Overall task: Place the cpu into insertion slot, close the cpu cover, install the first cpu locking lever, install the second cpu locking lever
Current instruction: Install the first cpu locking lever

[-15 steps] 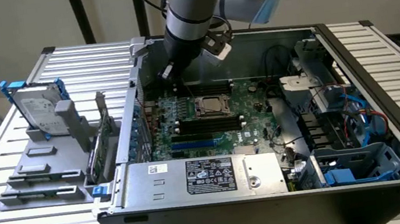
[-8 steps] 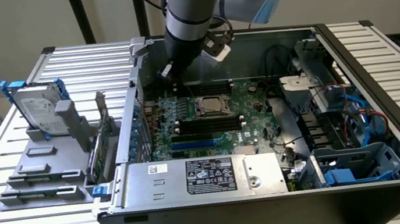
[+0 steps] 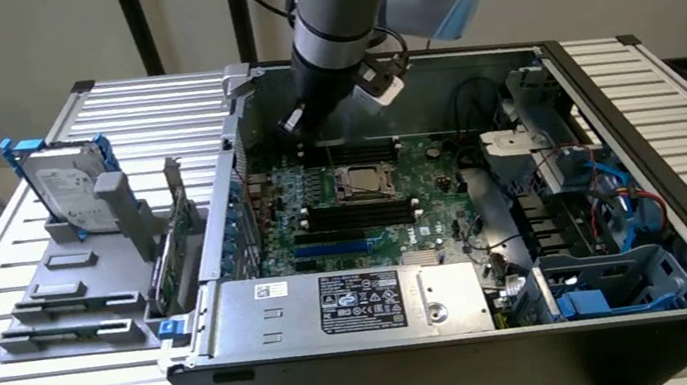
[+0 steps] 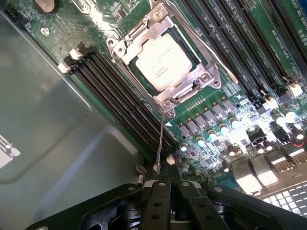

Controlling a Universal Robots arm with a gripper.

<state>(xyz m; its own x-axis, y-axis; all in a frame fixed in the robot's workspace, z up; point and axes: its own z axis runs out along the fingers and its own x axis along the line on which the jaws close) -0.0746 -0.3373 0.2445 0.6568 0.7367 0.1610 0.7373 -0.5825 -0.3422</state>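
The cpu (image 4: 163, 61) lies flat in the insertion slot (image 3: 362, 182) on the green board, its pale metal face showing. The cpu cover (image 4: 189, 86) is down around it as a silver frame. One thin wire locking lever (image 4: 159, 143) sticks out from the socket's corner, its tip just off my fingertips; whether they touch I cannot tell. A second lever (image 4: 211, 52) runs along the socket's side. My gripper (image 4: 169, 188) is shut with nothing between its fingers. In the exterior view the gripper (image 3: 297, 128) hangs inside the case near its back wall, beyond the socket.
Long black memory slots (image 4: 120, 100) flank the socket. The grey case wall (image 4: 48, 120) is close beside the gripper. A power supply (image 3: 346, 303) sits at the case front, cables and a blue drive cage (image 3: 612, 281) on the exterior view's right, and a hard drive (image 3: 67, 186) stands outside on the left.
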